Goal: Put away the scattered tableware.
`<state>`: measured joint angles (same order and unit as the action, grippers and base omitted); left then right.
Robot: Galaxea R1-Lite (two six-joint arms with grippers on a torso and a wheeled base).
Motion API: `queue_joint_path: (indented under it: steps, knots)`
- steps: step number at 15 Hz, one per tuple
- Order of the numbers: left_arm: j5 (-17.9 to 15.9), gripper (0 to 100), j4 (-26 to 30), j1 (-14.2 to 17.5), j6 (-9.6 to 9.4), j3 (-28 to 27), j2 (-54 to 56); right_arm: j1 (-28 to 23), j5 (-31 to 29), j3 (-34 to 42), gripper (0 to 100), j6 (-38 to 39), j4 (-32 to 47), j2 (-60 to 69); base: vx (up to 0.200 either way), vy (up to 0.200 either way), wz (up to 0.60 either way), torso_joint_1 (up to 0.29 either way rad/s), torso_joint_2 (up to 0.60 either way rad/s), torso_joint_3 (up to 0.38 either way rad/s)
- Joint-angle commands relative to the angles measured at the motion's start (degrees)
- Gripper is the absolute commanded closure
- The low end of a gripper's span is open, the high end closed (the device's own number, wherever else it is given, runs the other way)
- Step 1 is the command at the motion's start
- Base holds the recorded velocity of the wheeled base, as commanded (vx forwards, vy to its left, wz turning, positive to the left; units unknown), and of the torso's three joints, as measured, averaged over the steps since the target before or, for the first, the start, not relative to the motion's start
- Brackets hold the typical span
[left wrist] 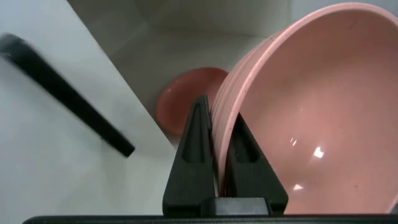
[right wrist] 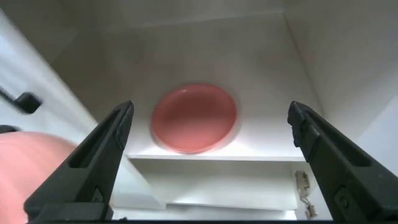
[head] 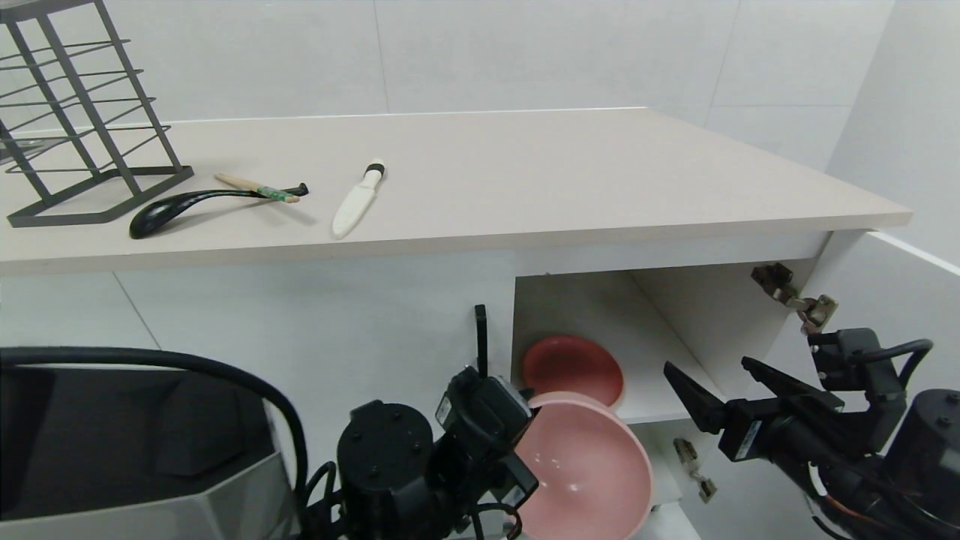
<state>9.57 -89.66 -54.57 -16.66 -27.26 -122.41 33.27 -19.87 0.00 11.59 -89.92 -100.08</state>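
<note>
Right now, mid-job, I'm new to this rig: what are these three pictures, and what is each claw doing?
The wide picture looks down from the robot's head; the other two come from cameras on its wrists. The left gripper is shut on the rim of a pink bowl before an open cabinet. The right gripper is open and empty, facing a red plate inside it. On the countertop lie a black spoon, wooden chopsticks and a white knife, beside a wire rack.
</note>
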Motion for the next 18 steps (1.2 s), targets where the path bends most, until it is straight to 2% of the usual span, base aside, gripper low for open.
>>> queue_joint_path:
  steps: [1, 5, 6, 7, 9, 11, 13, 18]
  knots:
    - [1.4, 100, -0.3, 0.1, -0.12, -5.4, -7.3, -0.5, 0.0, 0.0, 0, 0.0, -0.1, 0.3, 0.000, 0.000, 0.00, 0.000, 0.00, 0.000]
    - [3.1, 100, -0.3, 0.6, -0.12, -15.3, -12.1, -0.5, 0.0, 0.0, 0, 0.1, -0.1, 0.3, 0.000, 0.000, 0.00, 0.000, 0.00, 0.000]
    - [3.6, 100, -0.3, 0.8, -0.21, -19.2, -14.3, -0.3, 0.0, 0.0, 0, 0.1, -0.1, 0.2, 0.000, 0.000, 0.00, 0.000, 0.00, 0.000]
    - [3.7, 100, -0.3, 0.8, -0.30, -20.6, -14.8, -0.2, 0.0, 0.0, 0, 0.1, -0.1, 0.2, 0.000, 0.000, 0.00, 0.000, 0.00, 0.000]
    - [3.6, 100, -0.3, 1.2, -2.41, -24.4, -16.2, -0.1, 0.1, 0.0, 0, 0.1, -0.1, 0.2, 0.000, 0.000, 0.00, 0.000, 0.00, 0.000]
    - [3.6, 100, -0.3, 1.6, -2.67, -28.4, -16.7, 0.0, 0.1, 0.0, 0, 0.2, -0.1, -0.2, 0.000, 0.000, 0.00, 0.000, 0.00, 0.000]
    - [3.6, 100, -0.3, 1.6, -1.97, -31.1, -16.5, 0.0, 0.0, -0.2, 0, 0.3, -0.1, -2.0, 0.000, 0.000, 0.00, 0.000, 0.00, 0.000]
    - [3.7, 100, -0.3, 1.4, 1.11, -31.4, -13.7, -0.6, 0.0, -1.3, 0, 0.6, -0.1, -3.4, 0.000, 0.000, 0.00, 0.000, 0.00, 0.000]
